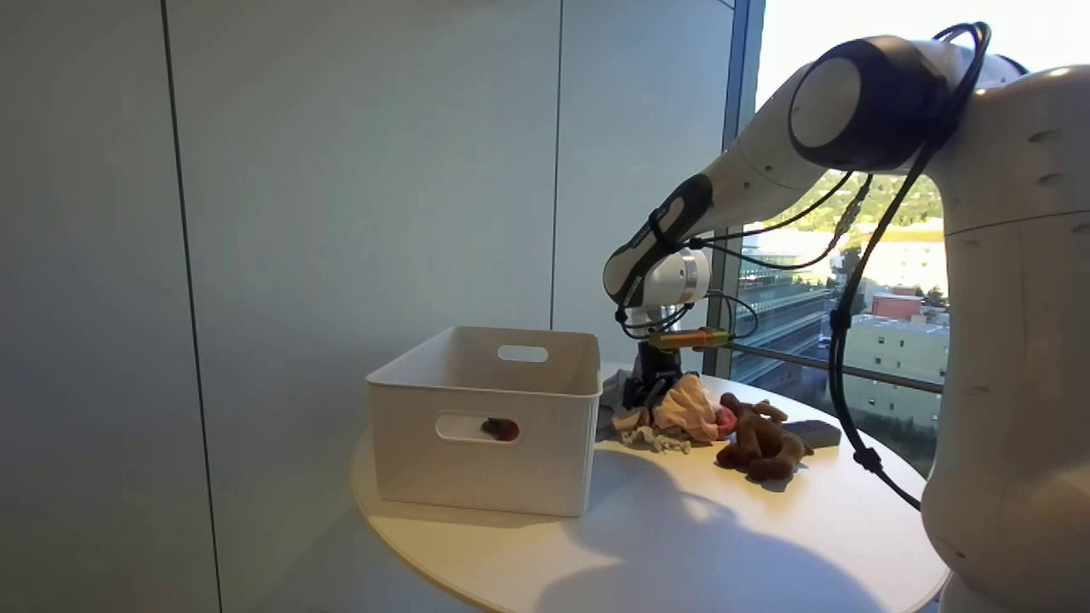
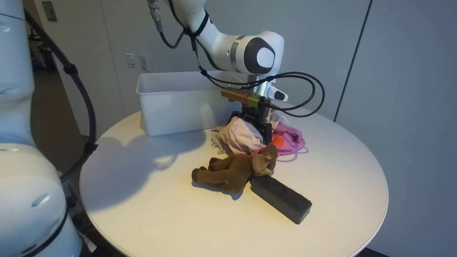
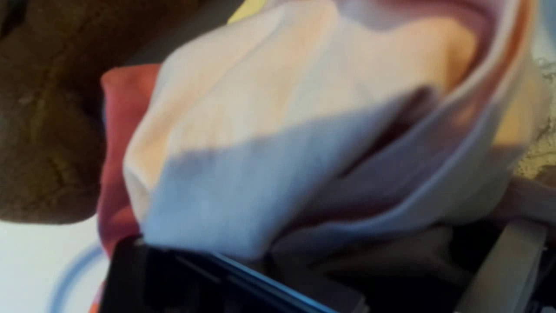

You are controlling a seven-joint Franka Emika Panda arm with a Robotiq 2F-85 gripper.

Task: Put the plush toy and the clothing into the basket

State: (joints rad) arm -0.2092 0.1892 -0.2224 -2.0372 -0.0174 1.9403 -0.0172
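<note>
"Nearest the wrist camera is the hand (image 3: 334,252), fingers (image 3: 504,269) wide apart, down among bunched pink clothing (image 3: 260,100)."
"And the plush toy (image 2: 237,171)?"
"Brown, lying on the table (image 2: 342,200) just beside the clothing and near a dark block (image 2: 282,200), apart from the white basket (image 1: 477,477)."
"Any writing?"
"On the arm (image 1: 758,170), too small to tell."
"Surface and room?"
"Table round and pale, grey panelled wall (image 1: 366,213) beyond, a bright window (image 1: 886,332) alongside."
</note>
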